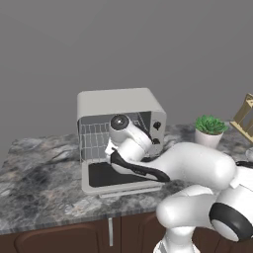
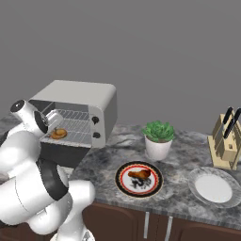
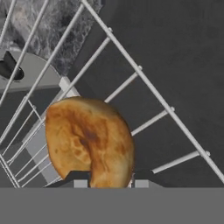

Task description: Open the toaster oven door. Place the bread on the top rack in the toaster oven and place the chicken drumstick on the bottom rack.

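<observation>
The toaster oven [image 1: 118,101] [image 2: 80,94] stands on the counter with its door [image 1: 106,175] folded down flat in front. My arm reaches into the opening. My gripper [image 3: 110,183] [image 2: 57,129] is shut on the bread [image 3: 87,140] [image 2: 59,134], a round golden-brown lump held just above a wire rack [image 3: 153,92] [image 2: 75,136]. I cannot tell whether this is the top rack or the bottom rack. The chicken drumstick [image 2: 138,174] lies on a red-rimmed plate [image 2: 120,181] to the right of the oven.
A potted plant [image 2: 158,136] [image 1: 210,129] stands right of the oven. Further right are a wooden knife block [image 2: 227,141] and a white plate [image 2: 214,188]. The oven's black knobs [image 1: 157,126] sit on its right front strip. The counter edge [image 1: 59,222] runs close below.
</observation>
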